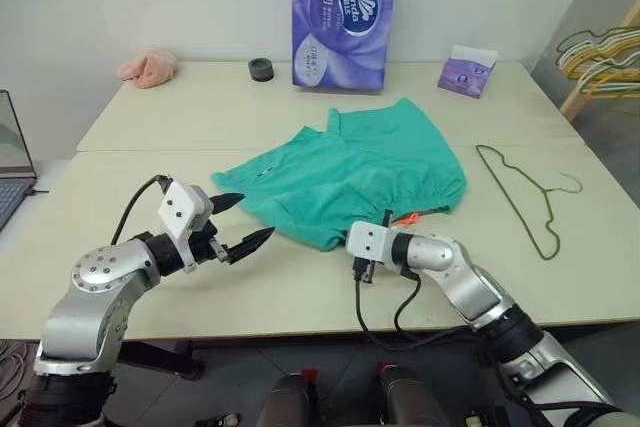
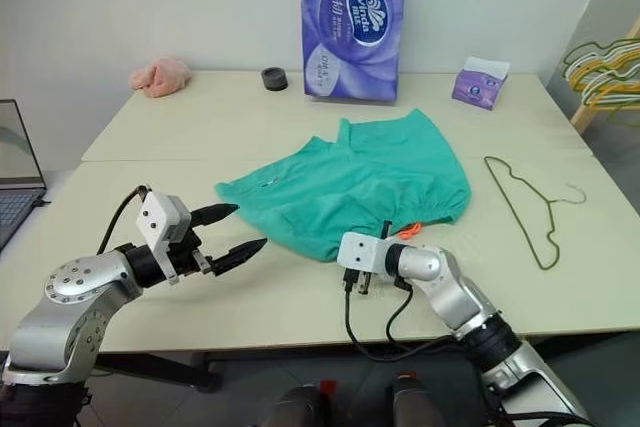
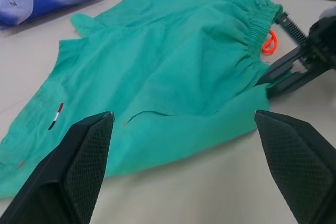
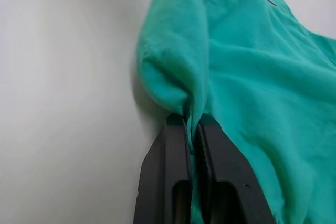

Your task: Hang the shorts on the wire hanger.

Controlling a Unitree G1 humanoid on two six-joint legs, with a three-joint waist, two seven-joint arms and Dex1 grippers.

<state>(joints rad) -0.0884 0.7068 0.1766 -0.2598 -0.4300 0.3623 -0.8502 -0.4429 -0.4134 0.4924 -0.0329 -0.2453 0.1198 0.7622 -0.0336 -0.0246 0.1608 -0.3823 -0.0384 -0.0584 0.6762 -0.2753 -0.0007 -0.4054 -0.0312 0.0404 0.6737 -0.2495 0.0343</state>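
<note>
1. The right gripper point(image 4: 191, 129) is pinching a fold of the shorts point(image 1: 350, 182) at the near corner by the waistband; its jaws are closed on a thin ridge of cloth
2. The left gripper point(image 1: 243, 222) is hovering just off the near left edge of the shorts, jaws standing wide open and holding nothing
3. The shorts are lying spread and rumpled in the middle of the table point(image 1: 200, 107), teal-green, with a gathered elastic waistband on the right side, a small orange tag point(image 3: 269, 41) there, and a tiny white-and-red label point(image 3: 56, 115) near a hem
4. The wire hanger point(image 1: 520, 192) is lying flat on the table well apart to the right of the shorts, untouched
5. Risk, as a judgement: the pinch is catching only a narrow fold, so the cloth may be slipping free on lifting
6. Risk: one-corner lifting may be letting the shorts bunch, making threading onto the thin hanger awkward
</note>
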